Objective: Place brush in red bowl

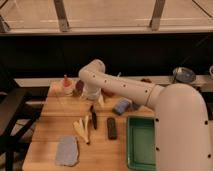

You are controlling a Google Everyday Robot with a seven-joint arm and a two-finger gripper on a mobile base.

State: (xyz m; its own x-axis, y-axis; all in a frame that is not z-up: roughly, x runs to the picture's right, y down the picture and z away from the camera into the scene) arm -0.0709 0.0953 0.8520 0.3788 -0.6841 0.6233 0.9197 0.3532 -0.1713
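The brush (93,118) is a slim dark stick lying on the wooden table (50,125), pointing roughly away from me. My gripper (96,101) hangs from the white arm (120,86) just above the brush's far end. It does not touch the brush. The red bowl (78,87) sits at the back left of the table, partly hidden behind the arm's wrist, just left of the gripper.
An orange-capped bottle (66,84) stands left of the red bowl. Bananas lie left of the brush and a black block (112,127) lies to its right. A blue object (121,106), a green tray (141,143) and a grey cloth (66,150) are also on the table.
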